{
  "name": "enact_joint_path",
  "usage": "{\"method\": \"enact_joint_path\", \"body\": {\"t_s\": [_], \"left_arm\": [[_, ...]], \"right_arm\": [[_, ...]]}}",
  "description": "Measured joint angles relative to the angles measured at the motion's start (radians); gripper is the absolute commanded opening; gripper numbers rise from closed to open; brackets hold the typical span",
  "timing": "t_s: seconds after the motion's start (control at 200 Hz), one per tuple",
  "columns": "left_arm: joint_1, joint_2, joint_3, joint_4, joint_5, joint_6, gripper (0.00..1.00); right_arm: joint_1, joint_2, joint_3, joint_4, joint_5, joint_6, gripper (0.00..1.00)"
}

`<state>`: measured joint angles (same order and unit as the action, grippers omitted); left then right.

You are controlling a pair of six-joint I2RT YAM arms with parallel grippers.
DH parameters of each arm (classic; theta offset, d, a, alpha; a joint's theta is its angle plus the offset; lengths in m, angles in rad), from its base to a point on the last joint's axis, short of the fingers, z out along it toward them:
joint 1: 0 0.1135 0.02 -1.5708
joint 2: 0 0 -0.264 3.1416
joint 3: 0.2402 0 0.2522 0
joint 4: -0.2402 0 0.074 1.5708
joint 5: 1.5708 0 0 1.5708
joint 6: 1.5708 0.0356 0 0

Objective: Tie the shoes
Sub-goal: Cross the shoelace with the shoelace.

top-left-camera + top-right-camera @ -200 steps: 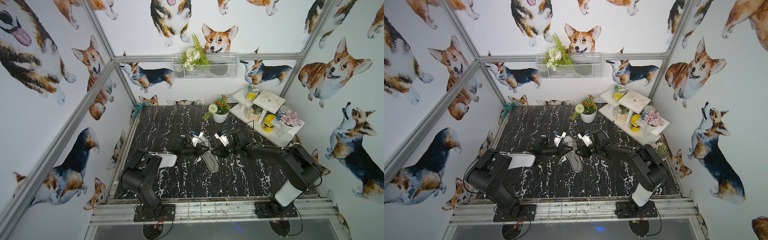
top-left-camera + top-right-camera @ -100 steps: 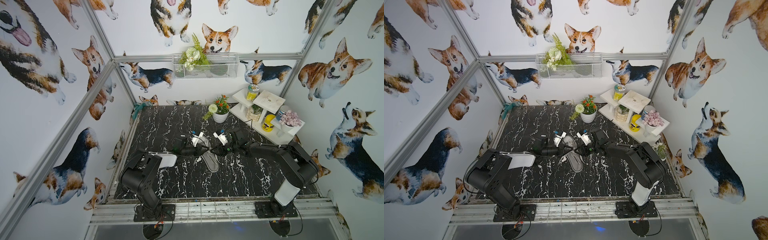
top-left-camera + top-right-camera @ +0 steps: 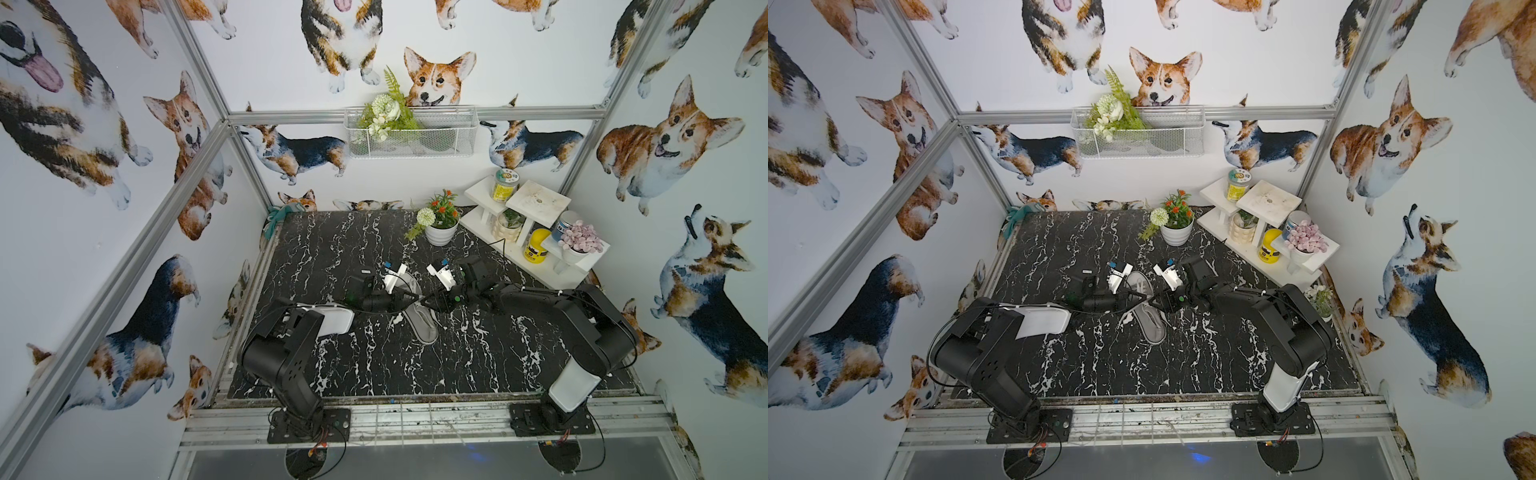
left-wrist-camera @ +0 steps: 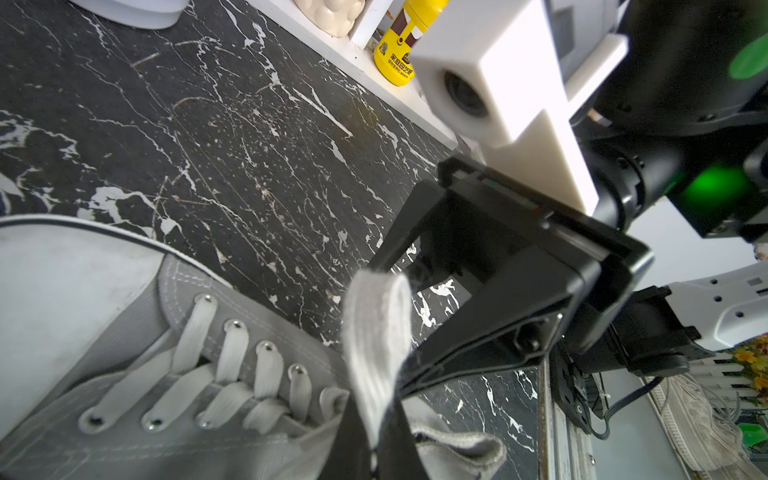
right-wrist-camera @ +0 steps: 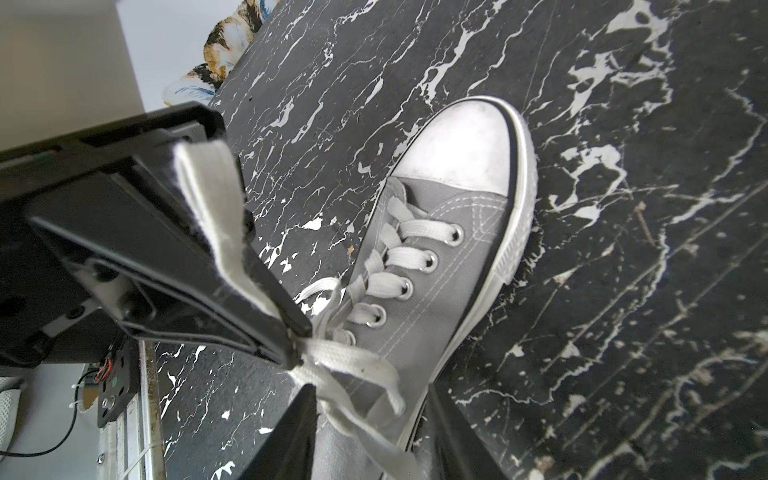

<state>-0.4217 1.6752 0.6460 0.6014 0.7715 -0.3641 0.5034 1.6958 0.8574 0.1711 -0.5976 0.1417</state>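
Meeting low over sneaker (image 3: 420,322), left claw (image 5: 291,343) pinching lace (image 5: 208,199), right claw (image 5: 370,395) parted

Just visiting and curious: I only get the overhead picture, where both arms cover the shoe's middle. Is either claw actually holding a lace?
Observer: Yes. The right wrist view shows the left gripper shut on a folded loop of white lace.
Operator: And the other claw?
Observer: Open. In the left wrist view the right gripper has its fingers apart by that loop.
Operator: Any bow yet?
Observer: None shows; a loose strand lies across the grey shoe.
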Motion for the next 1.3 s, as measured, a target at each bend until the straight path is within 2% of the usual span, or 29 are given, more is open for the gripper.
{"method": "enact_joint_path", "body": {"t_s": [0.305, 0.821, 1.296], "left_arm": [[0.000, 0.000, 0.000, 0.000, 0.000, 0.000, 0.00], [-0.005, 0.000, 0.003, 0.000, 0.000, 0.003, 0.00], [-0.006, 0.002, 0.003, 0.000, 0.002, 0.003, 0.00]], "right_arm": [[-0.002, 0.014, 0.000, -0.003, -0.014, -0.023, 0.46], [-0.002, 0.061, 0.036, -0.003, -0.050, -0.023, 0.36], [-0.001, 0.078, 0.032, 0.061, -0.078, 0.035, 0.12]]}}
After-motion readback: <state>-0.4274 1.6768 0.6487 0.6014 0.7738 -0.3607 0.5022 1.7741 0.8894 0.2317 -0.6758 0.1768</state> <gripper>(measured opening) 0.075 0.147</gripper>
